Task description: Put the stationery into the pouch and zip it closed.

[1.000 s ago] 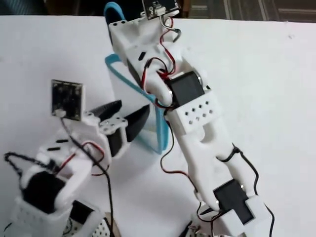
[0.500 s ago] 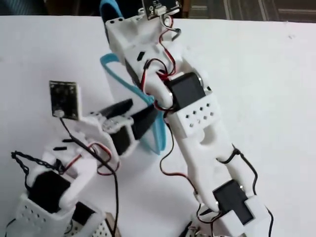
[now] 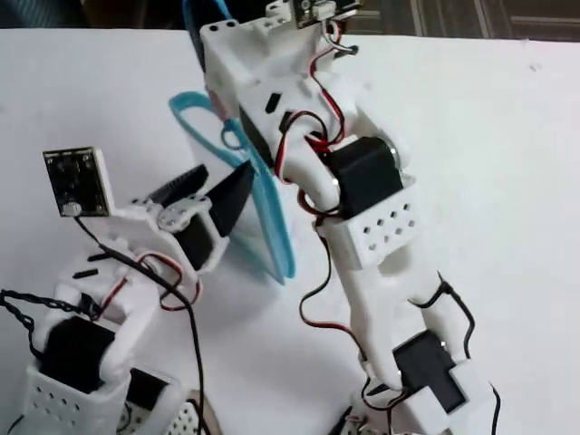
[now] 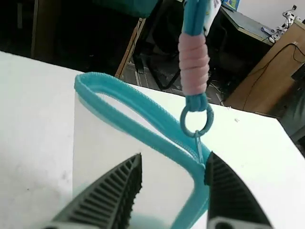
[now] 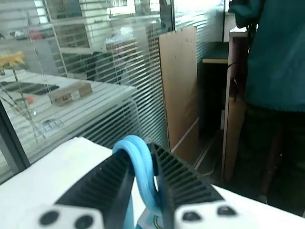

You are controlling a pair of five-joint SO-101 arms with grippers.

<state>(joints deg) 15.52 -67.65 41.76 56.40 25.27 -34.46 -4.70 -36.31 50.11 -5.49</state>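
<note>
Pouch (image 4: 107, 143) hanging tilted over the desk (image 3: 507, 163), teal zip rim (image 4: 157, 131) uppermost, mouth apparently open along that rim. Lower corner at or near the desk surface; contact not resolvable. Contents not readable through the wall.

Right gripper (image 5: 138, 151): jaws clenched on the blue loop (image 5: 142, 167), high above the pouch. Cord with pink wrap (image 4: 194, 62) dropping straight to the zip pull ring (image 4: 196, 120).

Left gripper (image 4: 172, 162): jaws released, spread wide, one to each side of the pouch end by the ring, touching nothing as far as visible. Ring just ahead of the jaw gap, off-centre toward one jaw.

Key relation: long axis of the zip rim running away from the ring, slantwise across the left jaw gap toward the far corner. Left arm nearer the pouch body; right arm already on the pull.

Judged step: anchoring ahead of the zip stroke. Probably calls for closing the left jaws on the pouch end beside the ring, not on the ring itself, then a pull along the rim axis. Risk: pouch swinging on the cord, fabric slipping out.
</note>
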